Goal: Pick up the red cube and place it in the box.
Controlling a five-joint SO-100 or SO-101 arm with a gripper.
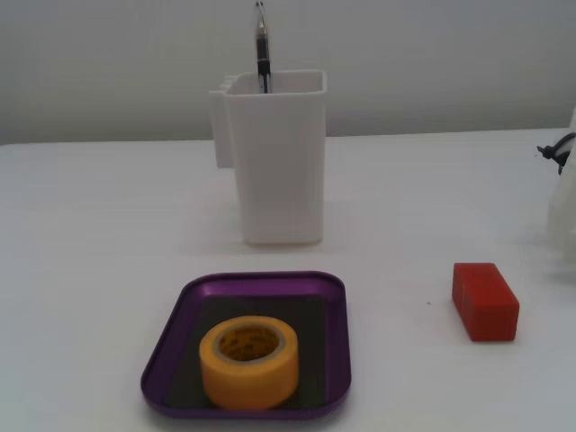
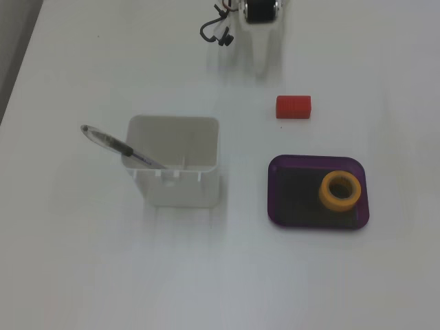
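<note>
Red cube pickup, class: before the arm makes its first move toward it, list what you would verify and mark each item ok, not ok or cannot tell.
1. Red cube lies free on the table, nothing touching it: ok.
2. Box is within sight and upright: ok.
3. Box floor is free for the cube: not ok in part, a yellow tape roll sits inside; bare floor remains beside it.
4. Path from cube to box is clear of the white container: ok.
5. Gripper is open: cannot tell; only the arm's base shows.
</note>
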